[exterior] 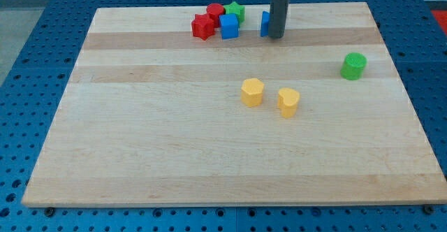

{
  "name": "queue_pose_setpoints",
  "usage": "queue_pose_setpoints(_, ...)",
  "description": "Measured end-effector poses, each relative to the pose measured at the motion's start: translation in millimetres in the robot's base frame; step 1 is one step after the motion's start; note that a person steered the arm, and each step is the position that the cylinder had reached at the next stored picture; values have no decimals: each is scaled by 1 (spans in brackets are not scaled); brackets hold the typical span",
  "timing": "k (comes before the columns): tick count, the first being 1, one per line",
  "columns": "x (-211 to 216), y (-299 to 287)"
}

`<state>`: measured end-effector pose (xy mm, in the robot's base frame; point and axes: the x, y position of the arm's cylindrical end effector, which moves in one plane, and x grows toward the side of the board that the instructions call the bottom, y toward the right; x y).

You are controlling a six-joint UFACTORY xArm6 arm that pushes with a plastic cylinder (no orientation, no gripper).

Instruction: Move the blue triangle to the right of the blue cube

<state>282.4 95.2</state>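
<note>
The blue cube (229,26) sits near the view's top in a tight cluster of blocks. A second blue block (265,23), whose shape I cannot make out, stands to the cube's right, with a gap between them, and is mostly hidden behind my rod. My tip (276,35) rests on the board right against that block's right side. The rod rises straight out of the view's top.
A red star-shaped block (202,27), a red cylinder (214,12) and a green star-shaped block (235,10) crowd the blue cube. Two yellow blocks (252,91) (288,100) lie mid-board. A green cylinder (353,66) stands at the right. The wooden board's top edge (314,5) is close behind the cluster.
</note>
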Motion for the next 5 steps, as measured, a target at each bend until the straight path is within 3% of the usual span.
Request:
queue_pose_setpoints(2, -19, 24)
queue_pose_setpoints(5, -19, 7)
